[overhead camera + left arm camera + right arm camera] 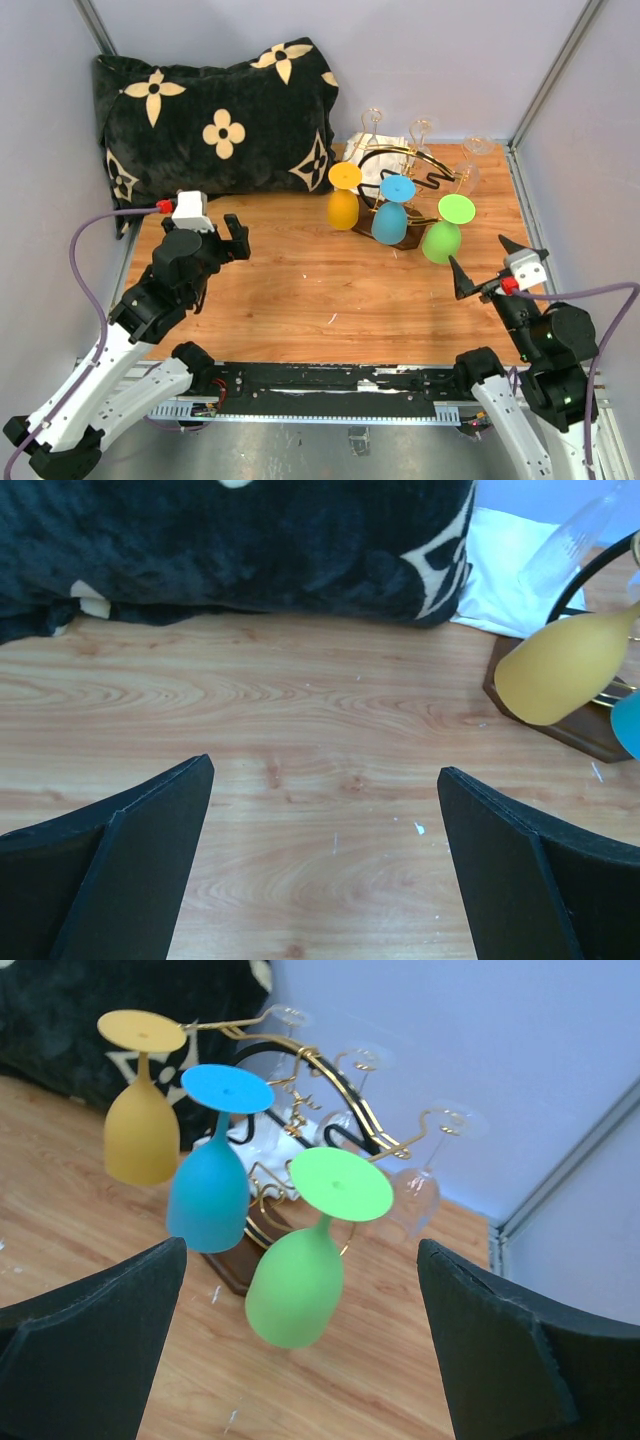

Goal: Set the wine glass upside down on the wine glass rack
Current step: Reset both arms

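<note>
A black plush pillow with cream flower patterns (215,115) lies in the far left corner of the wooden desk (300,280), leaning along the far edge. Just in front of it, towards the left edge, the left gripper (239,236) hangs high over bare wood. Its jaws are spread wide and nothing is between them; in the left wrist view the two black fingers (150,820) frame only wood grain.

Right of the middle, close to the far edge, stands the gold wire wine glass rack with a black oval ring (432,181) on a dark brown wooden base (235,1265). A white folded cloth (362,146) lies just behind it. Three coloured wine glasses hang from its near hooks, bowls down and feet up. From left to right they are the yellow wine glass (343,208), the blue wine glass (390,220) and the green wine glass (441,240). Three clear wine glasses (470,170) hang upside down on the far side.

Near the right edge, the right gripper (480,262) is apart from the rack and points towards the green glass. Its jaws are also wide apart and it carries nothing
</note>
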Action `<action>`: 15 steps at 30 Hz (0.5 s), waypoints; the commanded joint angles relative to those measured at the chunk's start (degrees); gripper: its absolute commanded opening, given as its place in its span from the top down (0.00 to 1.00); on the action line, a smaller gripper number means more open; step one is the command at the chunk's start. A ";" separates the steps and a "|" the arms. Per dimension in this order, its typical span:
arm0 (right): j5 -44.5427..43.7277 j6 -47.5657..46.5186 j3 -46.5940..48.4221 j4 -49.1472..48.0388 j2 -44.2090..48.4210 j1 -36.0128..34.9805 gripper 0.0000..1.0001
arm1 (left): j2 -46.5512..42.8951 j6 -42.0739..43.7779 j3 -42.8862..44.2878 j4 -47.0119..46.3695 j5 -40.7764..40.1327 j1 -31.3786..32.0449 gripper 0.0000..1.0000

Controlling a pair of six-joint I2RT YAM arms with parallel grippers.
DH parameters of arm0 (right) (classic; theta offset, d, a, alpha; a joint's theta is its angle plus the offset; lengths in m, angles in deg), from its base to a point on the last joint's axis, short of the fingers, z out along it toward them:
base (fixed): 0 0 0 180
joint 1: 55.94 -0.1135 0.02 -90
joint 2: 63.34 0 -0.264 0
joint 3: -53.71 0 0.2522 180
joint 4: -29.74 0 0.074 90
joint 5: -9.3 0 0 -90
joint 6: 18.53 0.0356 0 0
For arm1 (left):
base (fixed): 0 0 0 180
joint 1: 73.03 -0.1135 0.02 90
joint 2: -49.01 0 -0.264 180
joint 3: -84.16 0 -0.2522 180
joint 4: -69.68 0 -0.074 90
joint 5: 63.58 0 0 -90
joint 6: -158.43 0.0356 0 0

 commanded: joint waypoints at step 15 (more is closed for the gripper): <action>-7.23 5.19 -7.86 -10.04 9.29 -0.85 0.02 | -4.50 -1.65 -4.23 -2.74 -4.55 0.17 0.00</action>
